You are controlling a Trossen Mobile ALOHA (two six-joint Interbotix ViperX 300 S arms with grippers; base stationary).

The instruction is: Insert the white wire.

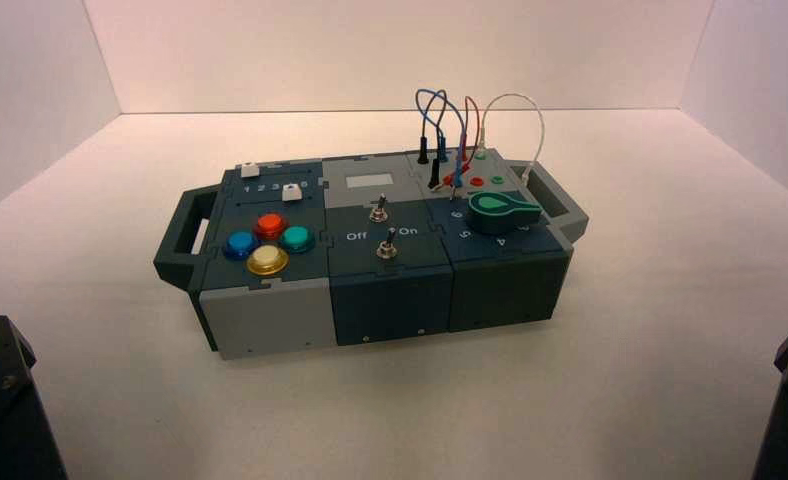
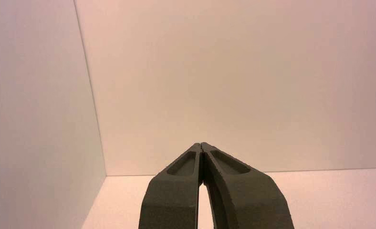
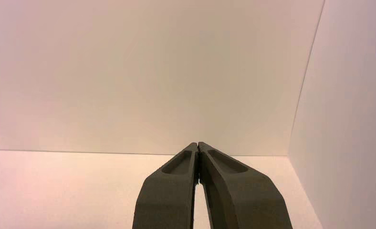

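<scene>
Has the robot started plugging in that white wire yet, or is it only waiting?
Nothing looks done yet. The white wire arches over the box's right end, one end hanging loose near the right handle. Nothing is in hand: the left gripper and right gripper are shut on nothing, away from the box. Reaching, grasping and inserting remain.

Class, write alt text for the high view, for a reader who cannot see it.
A dark box of controls stands on a pale table, the white wire arching over its right rear corner beside blue wires and a red wire. It also bears four coloured buttons, two toggle switches and a green knob. No pincer shows.
</scene>
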